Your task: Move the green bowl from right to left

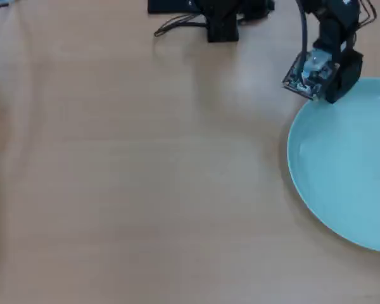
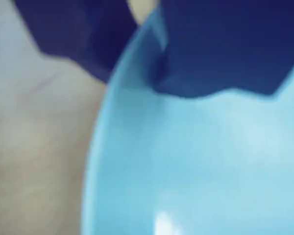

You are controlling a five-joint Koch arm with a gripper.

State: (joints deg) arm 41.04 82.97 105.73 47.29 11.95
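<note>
From the overhead view I lose the right side of the green bowl (image 1: 342,164) past the picture's edge, so I only get part of its round outline. The arm's upper links and the black base block (image 1: 221,25) are cut off at the top edge. The hand (image 1: 326,95) sits over the bowl's rim, and its tips are buried under its own body there, so I cannot tell their gap from above. The wrist view is badly blurred: the hand (image 2: 154,58) is two dark shapes either side of the green bowl (image 2: 196,161) rim, the desk (image 2: 34,147) a soft smear.
</note>
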